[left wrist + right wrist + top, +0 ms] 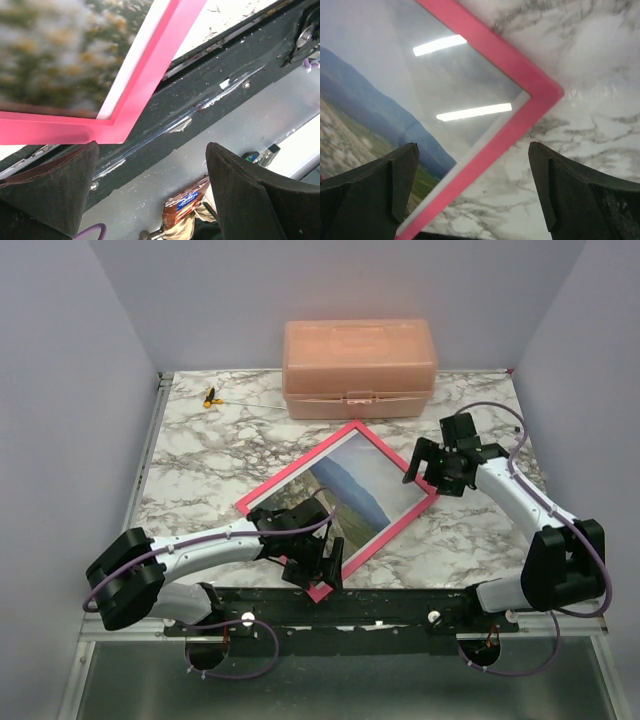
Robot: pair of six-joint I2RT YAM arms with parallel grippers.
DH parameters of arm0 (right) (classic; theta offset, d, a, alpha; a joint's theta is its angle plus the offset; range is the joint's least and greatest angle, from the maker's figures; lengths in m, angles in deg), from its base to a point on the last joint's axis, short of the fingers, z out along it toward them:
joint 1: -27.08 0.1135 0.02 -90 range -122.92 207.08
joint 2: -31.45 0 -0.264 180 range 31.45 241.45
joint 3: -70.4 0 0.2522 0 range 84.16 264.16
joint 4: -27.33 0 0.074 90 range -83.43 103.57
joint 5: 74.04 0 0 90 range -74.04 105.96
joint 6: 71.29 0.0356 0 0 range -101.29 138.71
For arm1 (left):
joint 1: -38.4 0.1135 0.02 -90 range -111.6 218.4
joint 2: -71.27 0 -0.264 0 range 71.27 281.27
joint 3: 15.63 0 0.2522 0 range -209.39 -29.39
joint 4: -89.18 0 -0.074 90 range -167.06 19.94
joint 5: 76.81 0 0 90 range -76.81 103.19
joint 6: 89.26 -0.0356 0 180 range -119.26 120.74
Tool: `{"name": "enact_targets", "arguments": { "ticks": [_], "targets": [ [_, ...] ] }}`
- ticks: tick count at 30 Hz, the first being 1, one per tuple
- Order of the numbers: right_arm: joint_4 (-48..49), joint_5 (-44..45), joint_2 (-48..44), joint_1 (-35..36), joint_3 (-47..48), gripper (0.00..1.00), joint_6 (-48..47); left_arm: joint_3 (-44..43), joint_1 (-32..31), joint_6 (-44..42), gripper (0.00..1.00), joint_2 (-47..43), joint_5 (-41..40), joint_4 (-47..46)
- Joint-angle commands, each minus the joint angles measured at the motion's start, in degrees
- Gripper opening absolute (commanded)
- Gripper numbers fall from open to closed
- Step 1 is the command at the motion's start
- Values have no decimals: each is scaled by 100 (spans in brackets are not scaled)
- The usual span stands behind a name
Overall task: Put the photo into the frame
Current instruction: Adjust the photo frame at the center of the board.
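Note:
The frame [385, 530], thin and pinkish-red, lies flat and askew on the marble table. The photo [352, 485] of sky, hills and meadow shows inside its border. My left gripper [318, 575] hovers open over the frame's near corner, which reaches onto the black rail. In the left wrist view that frame corner [145, 90] and the blurred photo [55, 55] lie just beyond the left gripper [152, 175], nothing between its fingers. My right gripper [435, 472] stands open at the frame's right corner. The right wrist view shows the frame [520, 120] and photo [365, 110] under the right gripper [472, 185].
A salmon-pink lidded box [358, 368] stands at the back of the table, close to the frame's far corner. A small yellow and black object [210, 396] lies at the back left. A black rail [400, 600] runs along the near edge. Walls close in on three sides.

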Motion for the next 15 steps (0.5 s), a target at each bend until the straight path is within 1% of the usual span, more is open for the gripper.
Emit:
{"name": "enact_targets", "arguments": {
  "ticks": [1,5,7,11,13,15],
  "targets": [
    [-541,-698,-424,25,-768,100,440,-16,-128,-227,91,-167,169,90],
    [-318,-1262,-695,79,-1495,100,718,164,-128,-254,93,-756,-123,561],
    [-222,-1292,-666,231,-1700,100,852,52,-120,-303,94,-1062,-372,896],
    [152,-1299,-479,638,-1909,100,1226,-515,-80,-459,95,-1420,-926,1466],
    [327,-1255,-289,853,-1907,99,1386,-818,-27,-518,95,-1472,-1068,1588],
    [457,-1154,-40,1019,-1863,96,1470,-1116,19,-575,95,-1491,-1126,1655]
  ]
}}
